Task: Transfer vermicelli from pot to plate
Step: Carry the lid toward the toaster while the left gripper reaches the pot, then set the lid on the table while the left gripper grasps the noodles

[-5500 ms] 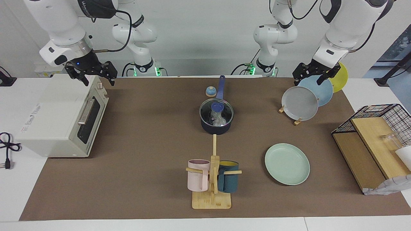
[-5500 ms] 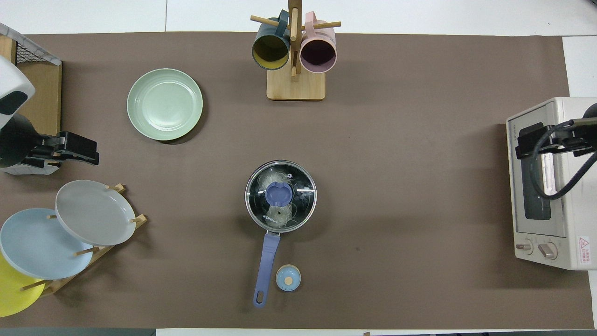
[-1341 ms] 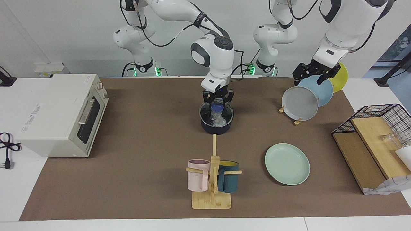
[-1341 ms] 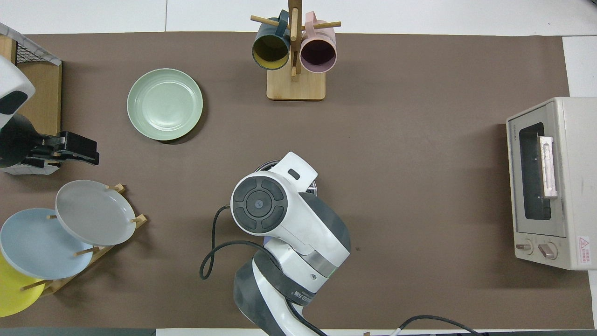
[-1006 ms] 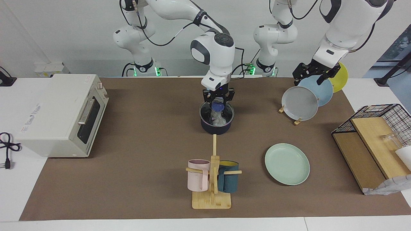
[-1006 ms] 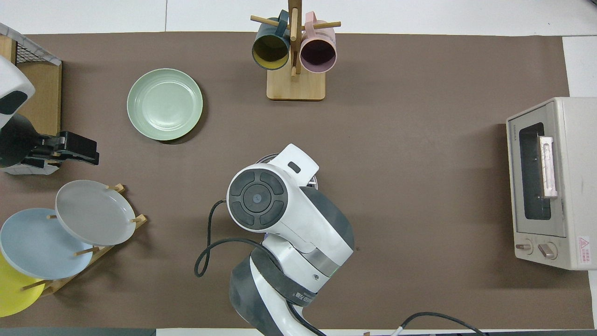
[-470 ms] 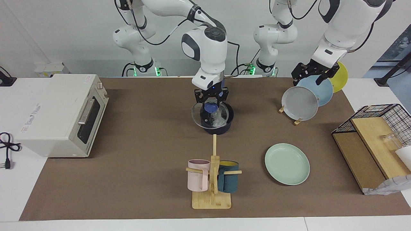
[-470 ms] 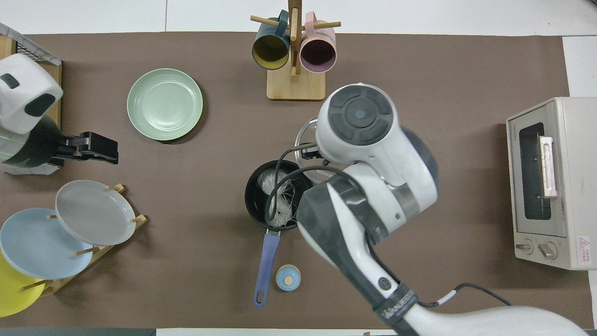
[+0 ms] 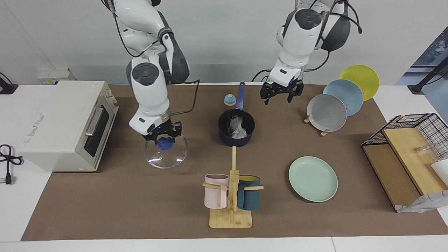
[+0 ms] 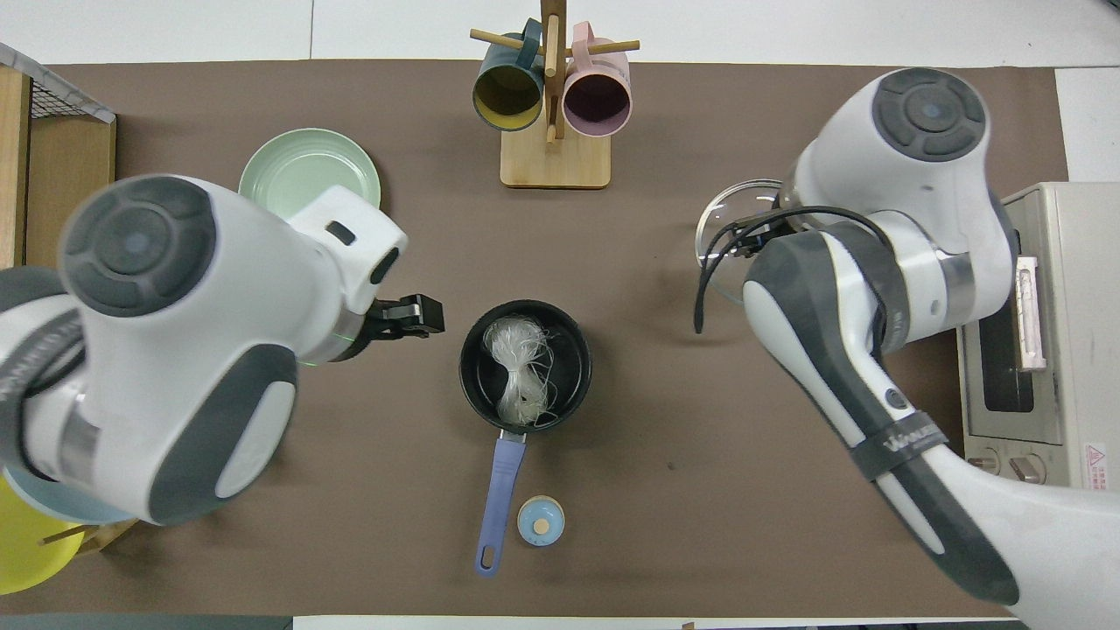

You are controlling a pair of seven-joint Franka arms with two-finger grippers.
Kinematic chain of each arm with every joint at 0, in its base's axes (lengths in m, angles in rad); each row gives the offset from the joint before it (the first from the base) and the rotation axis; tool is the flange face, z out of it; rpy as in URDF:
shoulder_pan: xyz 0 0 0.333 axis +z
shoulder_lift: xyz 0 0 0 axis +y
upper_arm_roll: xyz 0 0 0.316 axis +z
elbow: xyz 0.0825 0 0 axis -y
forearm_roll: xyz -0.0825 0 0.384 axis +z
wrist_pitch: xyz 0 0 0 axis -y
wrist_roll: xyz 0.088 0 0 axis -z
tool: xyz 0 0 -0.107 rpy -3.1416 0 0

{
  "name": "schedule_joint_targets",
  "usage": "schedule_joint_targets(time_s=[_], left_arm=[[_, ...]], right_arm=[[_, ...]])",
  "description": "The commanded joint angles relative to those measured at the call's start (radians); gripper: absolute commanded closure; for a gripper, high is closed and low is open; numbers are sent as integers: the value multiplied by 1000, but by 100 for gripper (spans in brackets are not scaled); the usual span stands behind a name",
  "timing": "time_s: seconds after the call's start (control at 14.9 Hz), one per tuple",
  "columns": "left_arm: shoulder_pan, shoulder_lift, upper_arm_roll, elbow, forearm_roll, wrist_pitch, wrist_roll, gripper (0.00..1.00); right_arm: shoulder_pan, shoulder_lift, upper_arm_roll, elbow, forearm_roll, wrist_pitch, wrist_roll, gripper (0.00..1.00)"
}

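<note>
My right gripper (image 9: pixel 165 137) has carried the glass lid (image 9: pixel 166 152) off the pot (image 9: pixel 236 131) toward the toaster oven (image 9: pixel 66 124), jaws clamped on its knob. The left gripper (image 9: pixel 281 93) (jaws spread) has swung in over the tabletop (image 9: pixel 140 196) beside the pot. Vermicelli (image 10: pixel 521 367) lies uncovered in the pot.

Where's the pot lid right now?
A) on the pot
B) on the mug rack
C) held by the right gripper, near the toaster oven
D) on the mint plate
C: the right gripper is shut on the glass lid by its blue knob; the pot stands uncovered.
</note>
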Motion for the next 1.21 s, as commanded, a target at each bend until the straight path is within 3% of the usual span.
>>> schedule_joint_targets(time_s=[0.0, 0.13, 0.34, 0.74, 0.87, 0.94, 1.01, 1.14], left_arm=[[-92, 87, 19, -27, -11, 135, -91, 0], [-131, 135, 19, -49, -11, 205, -96, 0], [-160, 142, 19, -142, -11, 343, -120, 0], [-188, 165, 18, -214, -11, 416, -122, 0], [-206, 184, 18, -227, -11, 441, -123, 0], [-215, 193, 18, -227, -11, 449, -128, 0], [-217, 208, 18, -227, -11, 461, -129, 0], [-221, 224, 18, -227, -11, 475, -129, 0]], right_arm=[[-90, -86, 16, -188, -3, 129, -49, 52], [-105, -103, 16, -265, -3, 198, -51, 52], [-139, -96, 16, -291, -3, 219, -51, 52], [-151, -94, 15, -388, -2, 330, -77, 49], [-145, -94, 15, -386, -1, 327, -72, 29], [-144, -94, 15, -380, -1, 319, -69, 8], [-144, -93, 15, -369, -1, 312, -66, 0], [-144, -103, 15, -307, -1, 249, -68, 0]])
